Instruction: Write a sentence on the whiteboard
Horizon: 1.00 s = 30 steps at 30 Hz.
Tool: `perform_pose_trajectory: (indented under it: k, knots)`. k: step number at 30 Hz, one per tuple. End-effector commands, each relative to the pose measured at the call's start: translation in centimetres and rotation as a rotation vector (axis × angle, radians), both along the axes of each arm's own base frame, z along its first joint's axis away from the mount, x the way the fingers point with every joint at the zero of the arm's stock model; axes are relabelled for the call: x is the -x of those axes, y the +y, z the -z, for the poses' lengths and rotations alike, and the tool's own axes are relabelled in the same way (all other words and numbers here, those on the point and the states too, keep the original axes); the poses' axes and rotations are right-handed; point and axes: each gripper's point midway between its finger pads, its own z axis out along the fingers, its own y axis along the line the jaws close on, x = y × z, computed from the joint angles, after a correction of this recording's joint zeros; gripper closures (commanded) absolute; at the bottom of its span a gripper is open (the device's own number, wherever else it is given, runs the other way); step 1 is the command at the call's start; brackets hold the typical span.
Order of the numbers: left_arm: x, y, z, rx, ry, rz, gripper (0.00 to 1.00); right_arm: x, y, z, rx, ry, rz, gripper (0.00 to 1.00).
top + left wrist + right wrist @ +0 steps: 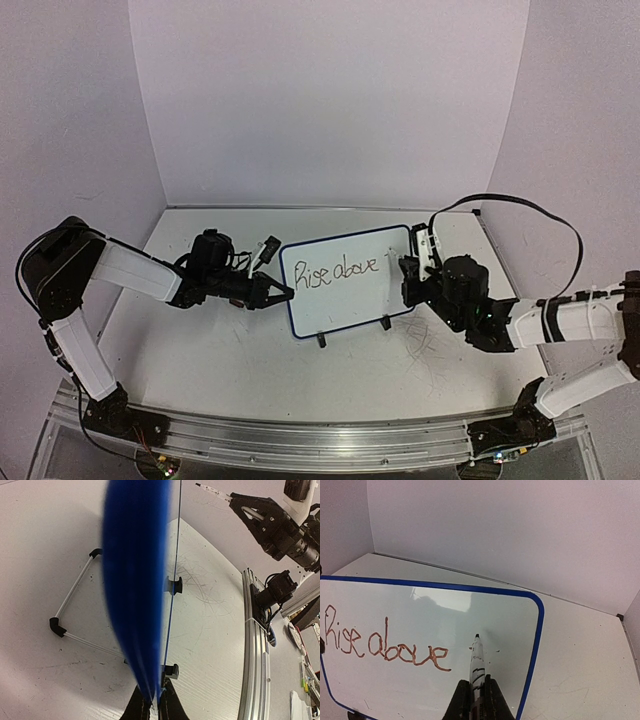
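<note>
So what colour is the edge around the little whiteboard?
Blue. The whiteboard rim shows best in the right wrist view.

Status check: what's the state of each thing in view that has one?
whiteboard: standing on its feet, left edge clamped
sentence: reads "Rise above", one row
marker: uncapped, tip pointing at whiteboard, contact unclear
left claw: shut on whiteboard
right claw: shut on marker
wire stand: folded out behind whiteboard
</note>
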Motion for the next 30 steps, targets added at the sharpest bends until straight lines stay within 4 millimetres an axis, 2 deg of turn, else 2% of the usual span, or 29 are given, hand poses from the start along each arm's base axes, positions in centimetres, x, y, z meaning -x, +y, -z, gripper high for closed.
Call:
perform_pose_trajectory:
  k: [1,8,19,30]
  knots:
    - [-1.1,0.8,1.1,-0.081,-0.022,-0.062,1.00,-0.4,0.7,1.0,0.011,0.035,-0.014,1.00]
    - [-1.1,0.9,1.0,-0.081,-0.025,-0.063,1.00,-0.8,0.4,1.2,0.026,0.039,0.015,1.00]
    - [-1.1,0.9,1.1,-0.084,-0.022,-0.063,1.00,-1.2,0.8,0.5,0.009,0.017,0.015,1.00]
    - [-1.1,0.9,1.2,-0.085,-0.022,-0.061,1.00,-1.4,0.6,1.7,0.021,0.053,0.042,1.00]
